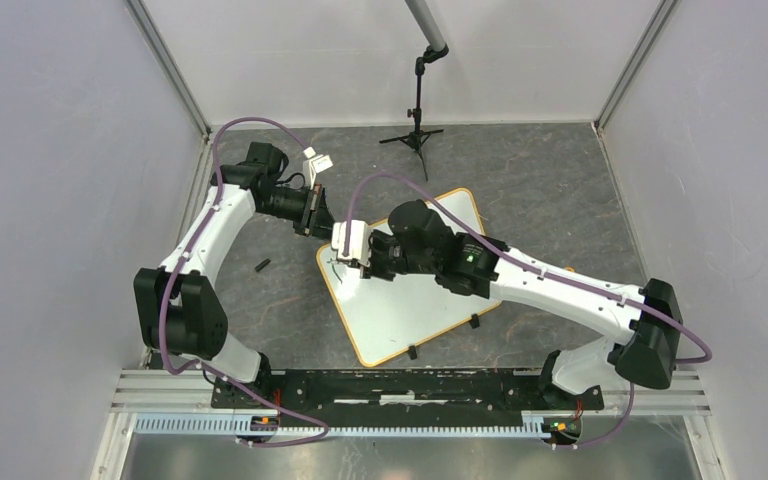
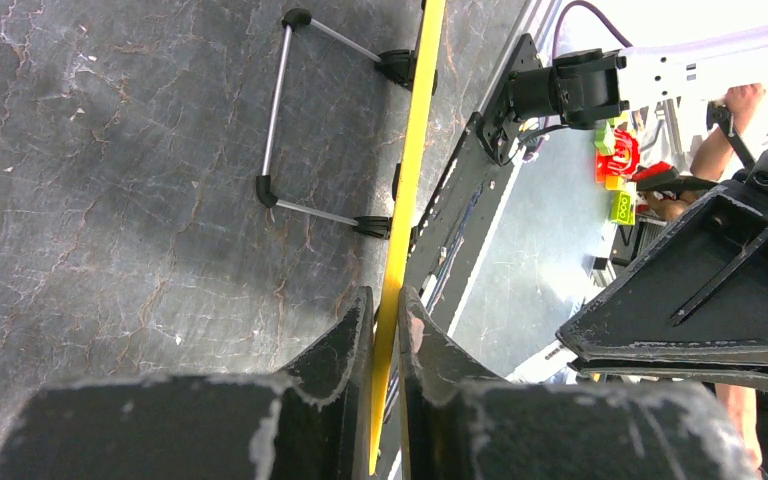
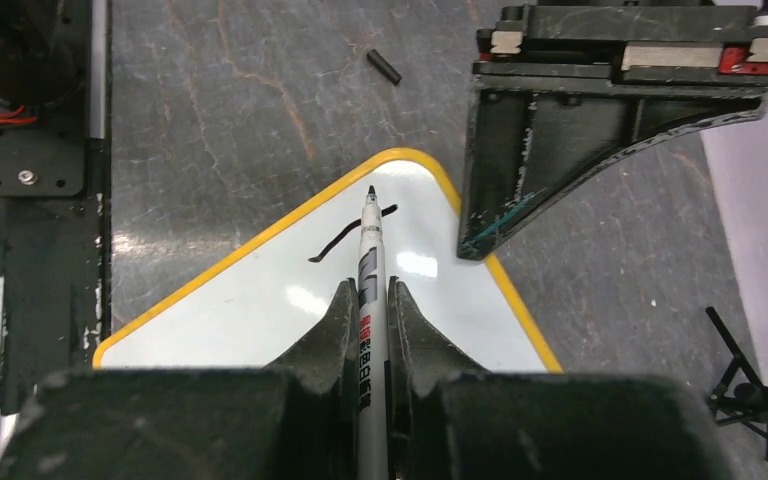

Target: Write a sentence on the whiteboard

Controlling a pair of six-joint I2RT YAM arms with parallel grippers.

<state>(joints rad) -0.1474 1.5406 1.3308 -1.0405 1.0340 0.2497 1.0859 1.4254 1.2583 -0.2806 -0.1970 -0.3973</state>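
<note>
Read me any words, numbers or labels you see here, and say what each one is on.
Nothing reads clearly.
marker: red and dark print along the barrel, too blurred to read.
whiteboard: only one black stroke, no letter yet.
green block in the left wrist view: dark marks, too small to read.

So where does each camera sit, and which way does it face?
Top external: above and behind the bases, facing down at the table; left arm and right arm show.
Left wrist: along the left gripper, shut on the whiteboard rim.
Right wrist: down past the right gripper, shut on a marker, at a black stroke.
All three show the whiteboard.
</note>
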